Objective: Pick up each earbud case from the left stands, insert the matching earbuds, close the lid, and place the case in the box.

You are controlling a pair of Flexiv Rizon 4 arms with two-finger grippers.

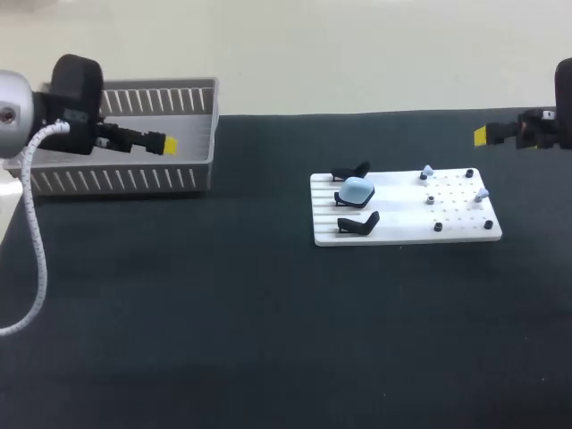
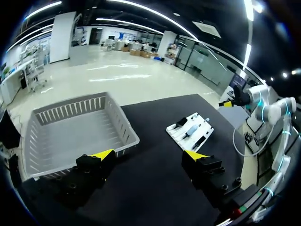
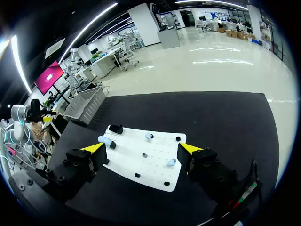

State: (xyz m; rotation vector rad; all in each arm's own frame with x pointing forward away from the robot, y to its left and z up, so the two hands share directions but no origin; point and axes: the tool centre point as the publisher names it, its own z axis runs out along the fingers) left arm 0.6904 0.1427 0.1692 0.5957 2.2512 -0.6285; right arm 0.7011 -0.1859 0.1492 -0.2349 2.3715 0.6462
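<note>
Left gripper [image 2: 149,154] wide, empty, gray basket [image 2: 123,117] ahead; right gripper [image 3: 141,148] wide, empty, white board [image 3: 155,165] with blue case [image 3: 104,140] ahead.

The left arm [image 1: 11,112] is showing a silver-grey link that ends in a rounded black wrist housing [image 1: 76,103]. A white twisted cable [image 1: 31,223] is looping down from it. The right arm [image 1: 561,112] is showing black. The left gripper [image 2: 148,154] and the right gripper [image 3: 141,148] are each carrying blocky black fingers [image 2: 89,172] with recessed screws [image 2: 221,187] and bright yellow wedge tips [image 2: 103,154].
</note>
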